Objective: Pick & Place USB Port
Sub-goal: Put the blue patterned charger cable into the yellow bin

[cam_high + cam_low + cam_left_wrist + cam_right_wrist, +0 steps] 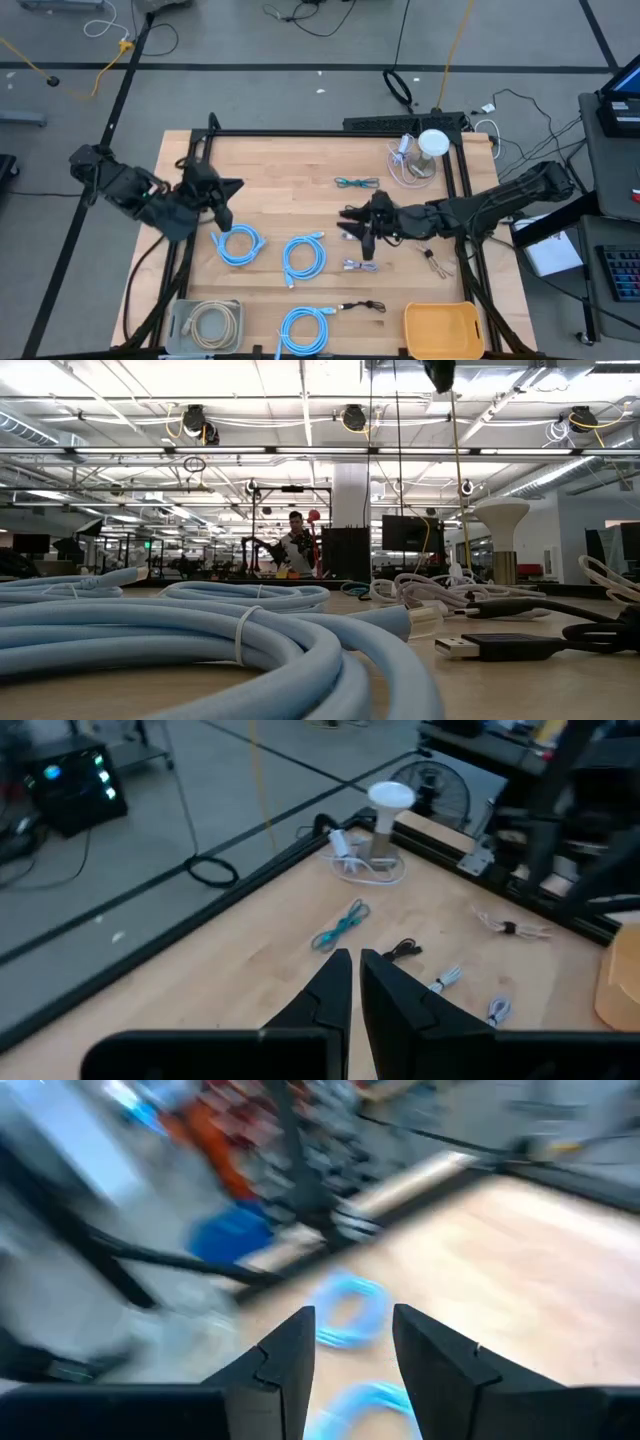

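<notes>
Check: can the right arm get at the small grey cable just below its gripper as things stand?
Probably yes. In the high view the right gripper hangs open beside the grey cable, with only bare table between them; the blue coil lies off to the side.

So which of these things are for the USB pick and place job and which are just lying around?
For the job:
black USB cable
yellow bin
right pincer, open
left pincer, shut

Lying about:
blue coiled cables
beige cable in grey tray
white lamp
teal cable
</notes>
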{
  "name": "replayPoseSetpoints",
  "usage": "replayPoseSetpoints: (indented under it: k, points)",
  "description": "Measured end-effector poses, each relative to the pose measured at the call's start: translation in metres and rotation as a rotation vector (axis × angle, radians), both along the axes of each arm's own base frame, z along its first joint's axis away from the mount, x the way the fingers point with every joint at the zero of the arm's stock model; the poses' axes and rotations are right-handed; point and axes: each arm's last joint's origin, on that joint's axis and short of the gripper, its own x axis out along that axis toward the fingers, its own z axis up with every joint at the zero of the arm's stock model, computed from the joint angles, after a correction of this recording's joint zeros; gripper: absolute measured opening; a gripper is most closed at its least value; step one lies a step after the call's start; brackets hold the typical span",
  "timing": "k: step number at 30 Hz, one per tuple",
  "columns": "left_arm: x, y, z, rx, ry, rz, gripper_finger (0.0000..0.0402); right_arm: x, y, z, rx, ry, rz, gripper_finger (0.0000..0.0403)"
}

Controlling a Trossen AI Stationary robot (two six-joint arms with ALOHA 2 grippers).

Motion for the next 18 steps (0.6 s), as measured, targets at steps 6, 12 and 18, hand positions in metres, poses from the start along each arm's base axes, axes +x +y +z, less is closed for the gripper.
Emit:
replayPoseSetpoints:
  k: [6,12,18]
  points:
    - [0.028,0.010,-0.001,0.051,0.051,-0.023,0.0024,-0.013,-0.031,-0.015,-0.148,0.400,-0.085,0.0130]
    - [0.063,0.021,-0.017,0.009,0.152,-0.047,0.0024,-0.019,-0.076,-0.043,-0.260,0.765,-0.048,0.0130]
    - [0.090,0.028,-0.027,-0.063,0.162,-0.082,0.0024,-0.009,-0.116,-0.049,-0.426,0.794,0.000,0.0130]
